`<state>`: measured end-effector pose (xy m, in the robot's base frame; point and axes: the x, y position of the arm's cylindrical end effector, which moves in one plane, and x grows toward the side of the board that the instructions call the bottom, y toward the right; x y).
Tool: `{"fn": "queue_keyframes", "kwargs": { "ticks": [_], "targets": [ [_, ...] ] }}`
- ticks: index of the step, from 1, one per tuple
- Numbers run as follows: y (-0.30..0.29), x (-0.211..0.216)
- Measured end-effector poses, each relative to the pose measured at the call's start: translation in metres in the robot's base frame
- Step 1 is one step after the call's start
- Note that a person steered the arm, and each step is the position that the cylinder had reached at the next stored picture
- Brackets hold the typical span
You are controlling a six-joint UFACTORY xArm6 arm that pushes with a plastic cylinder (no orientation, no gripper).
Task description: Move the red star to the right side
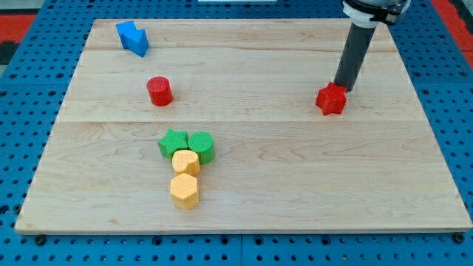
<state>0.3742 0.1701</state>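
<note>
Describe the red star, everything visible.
The red star is a small, chunky block with blunt points, solid matte red, looking like painted wood or plastic. It lies flat on the wooden board, in the view's right half, above the middle height. My tip sits at its upper right edge, touching it or very nearly; the exact contact cannot be made out. No other block is near it: the red cylinder is far off to the view's left.
</note>
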Motion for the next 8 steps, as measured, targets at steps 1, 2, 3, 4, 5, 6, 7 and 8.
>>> {"fn": "queue_keyframes", "kwargs": {
  "ticks": [1,2,3,4,5,6,7,8],
  "targets": [
    [-0.039,-0.015],
    [-0.071,-0.021],
    [-0.086,0.002],
    [-0.086,0.014],
    [-0.085,0.009],
    [-0.084,0.015],
    [-0.084,0.021],
    [-0.084,0.021]
  ]
}}
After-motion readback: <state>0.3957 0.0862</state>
